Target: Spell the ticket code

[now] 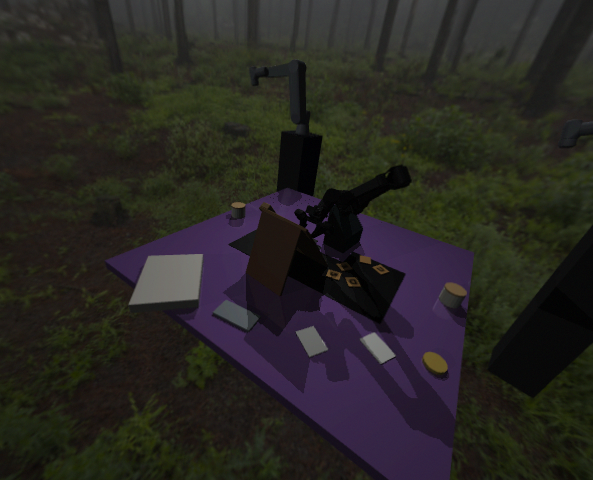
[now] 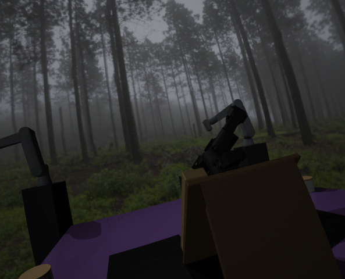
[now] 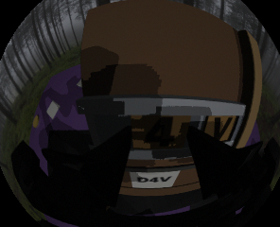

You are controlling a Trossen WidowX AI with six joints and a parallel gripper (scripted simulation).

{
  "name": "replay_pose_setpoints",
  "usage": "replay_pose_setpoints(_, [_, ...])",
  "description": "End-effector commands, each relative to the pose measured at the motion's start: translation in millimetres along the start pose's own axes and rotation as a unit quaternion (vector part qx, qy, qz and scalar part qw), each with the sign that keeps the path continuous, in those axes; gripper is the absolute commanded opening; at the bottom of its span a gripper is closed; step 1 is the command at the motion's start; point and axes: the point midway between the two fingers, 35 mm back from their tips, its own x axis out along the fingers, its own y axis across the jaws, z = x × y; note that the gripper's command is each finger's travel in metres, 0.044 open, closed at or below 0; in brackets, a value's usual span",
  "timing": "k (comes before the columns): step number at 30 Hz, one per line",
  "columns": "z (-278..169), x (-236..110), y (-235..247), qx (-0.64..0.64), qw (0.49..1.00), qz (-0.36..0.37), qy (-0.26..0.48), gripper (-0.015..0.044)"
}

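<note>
The letter tile marked 4 is sitting between the two dark fingers of the claw, which is clamping it by its side edges right at the face of the board, level with the letter rail. It is looking like a small, flat, rigid square, tan with dark print, probably light and smooth-faced, so a squeeze across opposite edges seems the sensible hold, leaving the leading edge free to enter the channel. To its right a tile marked V is already resting in the rail. The rail is showing as a pale, straight bar across the board. Below it the white ticket is reading something like D4V. The board is a plain brown slab leaning back on the purple table, where five spare tiles are lying on a black mat.
</note>
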Motion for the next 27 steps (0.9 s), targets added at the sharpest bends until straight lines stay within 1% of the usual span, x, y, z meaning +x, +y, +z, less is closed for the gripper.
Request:
replay_pose_setpoints(1, [0,0,-3,0.000,1.000,0.001,0.001,0.0000])
replay_pose_setpoints(23, [-1,0,-13,-0.001,1.000,0.001,0.001,0.0000])
replay_pose_setpoints(27, [0,0,-12,0.000,1.000,0.000,0.000,0.0105])
